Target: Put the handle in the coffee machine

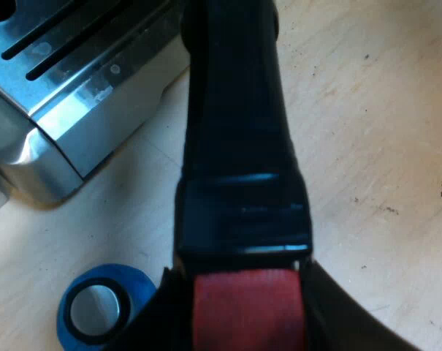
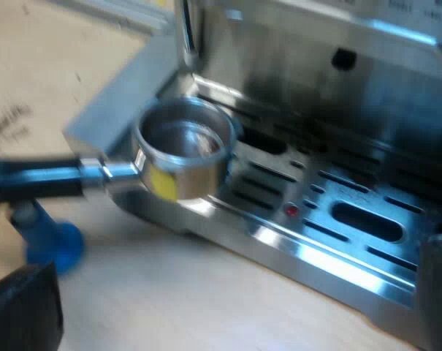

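Observation:
The holder's dark handle point(image 1: 235, 131) runs away from my left gripper point(image 1: 246, 318), whose black fingers point(image 1: 345, 314) are shut on its red end point(image 1: 246, 307). In the right wrist view the holder's metal basket point(image 2: 184, 157) hangs level and empty over the corner of the espresso machine's slotted drip tray point(image 2: 337, 219), below the machine's steel front point(image 2: 315, 88). My right gripper point(image 2: 231, 311) is open, its fingers point(image 2: 23, 311) wide apart over the table before the tray, holding nothing.
A blue tamper point(image 1: 100, 307) stands on the wooden table point(image 1: 381, 146) beside the held handle, close to the tray's corner point(image 1: 60, 131). A steam wand point(image 2: 185, 33) hangs above the basket.

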`<state>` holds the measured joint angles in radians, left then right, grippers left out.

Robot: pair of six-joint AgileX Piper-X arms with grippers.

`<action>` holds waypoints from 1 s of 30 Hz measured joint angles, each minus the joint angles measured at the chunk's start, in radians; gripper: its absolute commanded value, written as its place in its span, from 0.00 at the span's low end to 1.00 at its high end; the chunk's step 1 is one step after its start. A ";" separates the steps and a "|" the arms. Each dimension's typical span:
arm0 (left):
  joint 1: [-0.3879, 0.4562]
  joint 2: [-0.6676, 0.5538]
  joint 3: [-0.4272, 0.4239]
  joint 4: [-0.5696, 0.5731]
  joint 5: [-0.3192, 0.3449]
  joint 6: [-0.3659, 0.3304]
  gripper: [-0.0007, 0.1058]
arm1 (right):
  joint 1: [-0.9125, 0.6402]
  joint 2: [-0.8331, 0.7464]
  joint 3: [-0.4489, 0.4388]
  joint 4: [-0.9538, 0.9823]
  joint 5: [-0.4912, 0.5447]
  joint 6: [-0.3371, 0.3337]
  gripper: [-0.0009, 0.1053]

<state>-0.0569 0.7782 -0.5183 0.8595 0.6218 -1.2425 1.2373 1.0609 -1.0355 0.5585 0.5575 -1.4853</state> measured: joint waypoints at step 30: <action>0.000 0.000 0.000 0.000 0.000 0.000 0.01 | 0.234 0.301 0.000 -0.406 0.489 0.116 0.98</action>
<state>-0.0569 0.7782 -0.5183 0.8595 0.6218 -1.2425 1.4709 1.3614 -1.0355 0.1528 1.0461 -1.3693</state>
